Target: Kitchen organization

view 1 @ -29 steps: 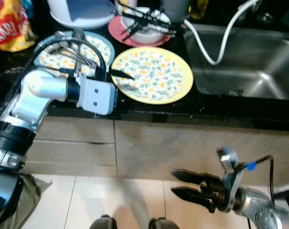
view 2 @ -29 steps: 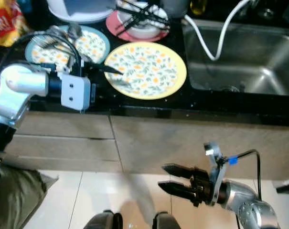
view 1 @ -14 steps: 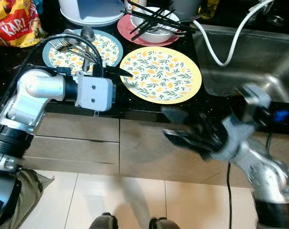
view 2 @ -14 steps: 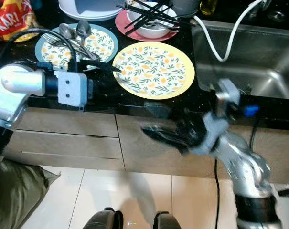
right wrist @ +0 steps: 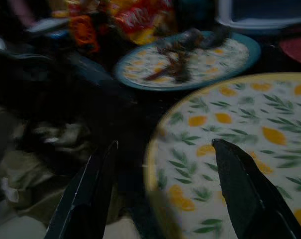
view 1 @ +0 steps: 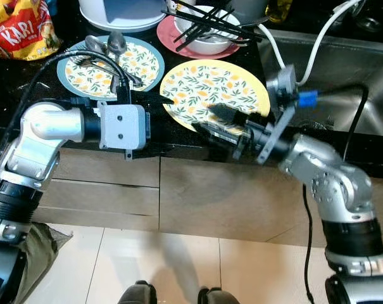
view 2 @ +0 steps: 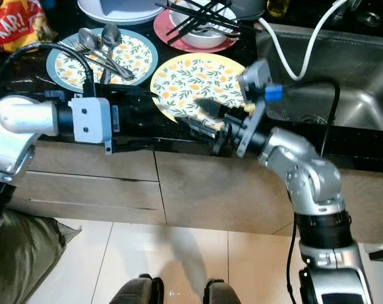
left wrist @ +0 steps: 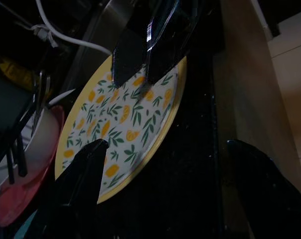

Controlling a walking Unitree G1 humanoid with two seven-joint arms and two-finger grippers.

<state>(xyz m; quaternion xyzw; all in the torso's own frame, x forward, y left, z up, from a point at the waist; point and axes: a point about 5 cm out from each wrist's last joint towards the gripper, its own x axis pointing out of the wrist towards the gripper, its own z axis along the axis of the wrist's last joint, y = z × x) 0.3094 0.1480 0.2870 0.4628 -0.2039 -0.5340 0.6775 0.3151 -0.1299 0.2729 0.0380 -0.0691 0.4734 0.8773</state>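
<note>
R gripper (view 1: 219, 123) came up from just below the bench top since 1 s ago, now over the near edge of the yellow plate (view 1: 207, 88); L gripper (view 1: 154, 100) barely shifted, at the plate's left rim. Both sets of fingers were spread, holding nothing. Plate lay flat on the black bench (view 1: 26, 95), between the blue plate (view 1: 90, 79) w/ spoons and the sink (view 1: 343, 69). Looked like a two-sided approach: flat plate gives no purchase, so rim pinch needed. Round, no long axis; face up.
</note>
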